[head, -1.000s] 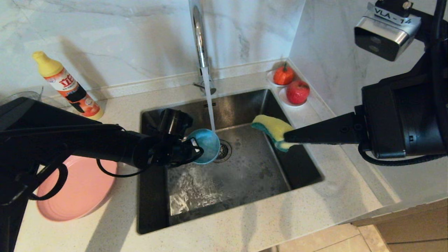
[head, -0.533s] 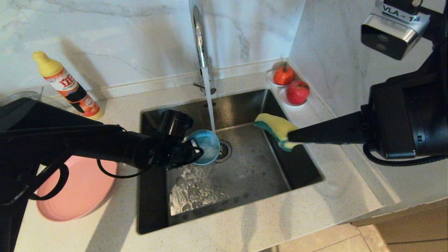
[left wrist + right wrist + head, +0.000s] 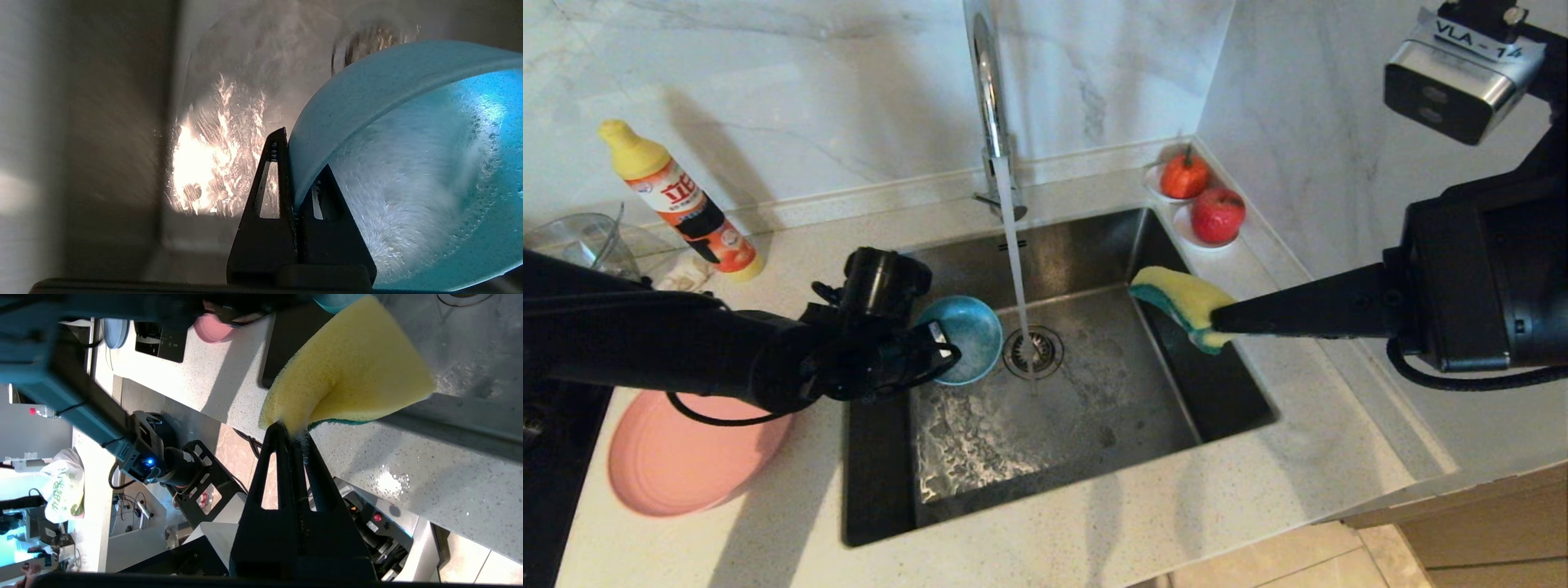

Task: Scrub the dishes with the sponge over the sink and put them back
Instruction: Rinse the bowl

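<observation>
Teal bowl (image 3: pixel 964 335) rim pinched in left tool (image 3: pixel 935 347), left of faucet stream (image 3: pixel 1017 261)

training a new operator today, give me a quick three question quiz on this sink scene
1. True or false: the water stream from the faucet is falling into the teal bowl.
2. What does the right pincer hold?
A. the pink plate
B. the sponge
C. the detergent bottle
3. Fill in: the pink plate lies on the counter to the ____ of the sink, seen from the head view.

Key:
1. False. The stream lands by the drain; the left pincer holds the bowl beside it.
2. B, the sponge.
3. left
</observation>
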Controlling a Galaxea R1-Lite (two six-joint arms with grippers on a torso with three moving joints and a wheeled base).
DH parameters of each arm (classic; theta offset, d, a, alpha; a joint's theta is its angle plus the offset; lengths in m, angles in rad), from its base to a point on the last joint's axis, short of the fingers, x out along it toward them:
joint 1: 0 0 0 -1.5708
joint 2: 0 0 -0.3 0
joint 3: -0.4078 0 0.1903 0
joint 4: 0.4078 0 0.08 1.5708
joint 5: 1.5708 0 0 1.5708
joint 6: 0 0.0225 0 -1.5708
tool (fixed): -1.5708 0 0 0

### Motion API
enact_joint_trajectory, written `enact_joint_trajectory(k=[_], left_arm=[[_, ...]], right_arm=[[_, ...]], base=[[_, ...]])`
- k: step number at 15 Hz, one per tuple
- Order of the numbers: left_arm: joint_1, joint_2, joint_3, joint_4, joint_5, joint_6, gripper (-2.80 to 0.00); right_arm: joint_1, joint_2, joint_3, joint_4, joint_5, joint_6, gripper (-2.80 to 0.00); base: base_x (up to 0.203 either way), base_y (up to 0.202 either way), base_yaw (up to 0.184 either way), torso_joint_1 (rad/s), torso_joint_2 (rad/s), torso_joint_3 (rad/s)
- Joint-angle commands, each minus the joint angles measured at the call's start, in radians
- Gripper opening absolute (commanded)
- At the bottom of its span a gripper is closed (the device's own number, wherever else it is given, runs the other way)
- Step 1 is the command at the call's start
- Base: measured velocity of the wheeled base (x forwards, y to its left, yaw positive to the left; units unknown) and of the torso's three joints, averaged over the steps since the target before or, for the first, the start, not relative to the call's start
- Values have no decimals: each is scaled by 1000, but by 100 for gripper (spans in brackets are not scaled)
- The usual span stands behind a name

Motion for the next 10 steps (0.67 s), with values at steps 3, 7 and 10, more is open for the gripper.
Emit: enact_joint_trajectory(k=[3,7,10], left_arm=[[7,-216,116,-125,38,95,-280],[6,-344,228,-355,56,213,-280],[6,-368,289,-512,69,289,-280]], right_arm=[[-1,-14,6,4,-3,7,-280],[-14,-24,29,13,-4,8,-280],[-21,-48,48,17,-1,9,-280]], base=[[0,0,0,0,0,0],[0,0,0,0,0,0],[0,0,0,0,0,0]])
